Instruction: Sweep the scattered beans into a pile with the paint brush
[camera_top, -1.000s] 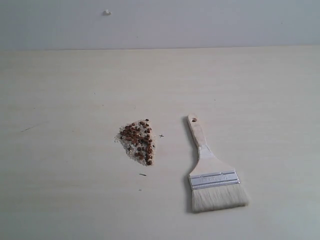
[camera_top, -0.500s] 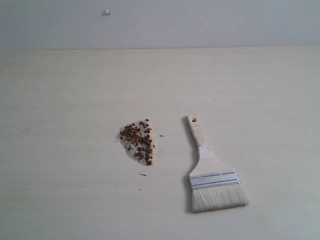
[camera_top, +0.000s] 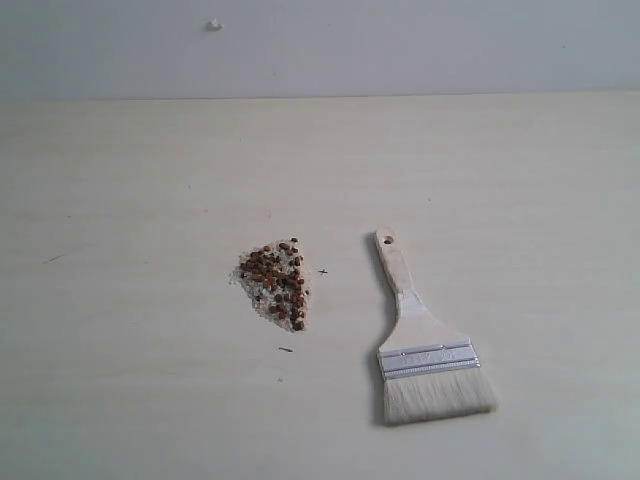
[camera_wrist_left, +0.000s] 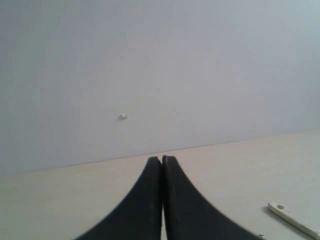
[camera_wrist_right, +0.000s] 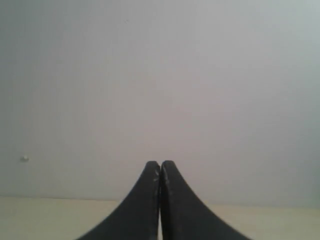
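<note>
The pile (camera_top: 273, 285) lies on the table (camera_top: 120, 200). The paint brush (camera_top: 425, 340) lies flat to its right and apart from it, with the handle end level with the pile and the bristles farther forward. A tiny mark (camera_top: 323, 271) sits just right of the pile, and the wall (camera_top: 400, 40) stands well behind it.

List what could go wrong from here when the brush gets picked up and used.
1. The paint brush lies flat on the table. The right tool and left tool are both shut, so one must open first, and a shallow grab may just push the brush.
2. The pile sits near the brush, so a hard stroke could scatter it.
</note>
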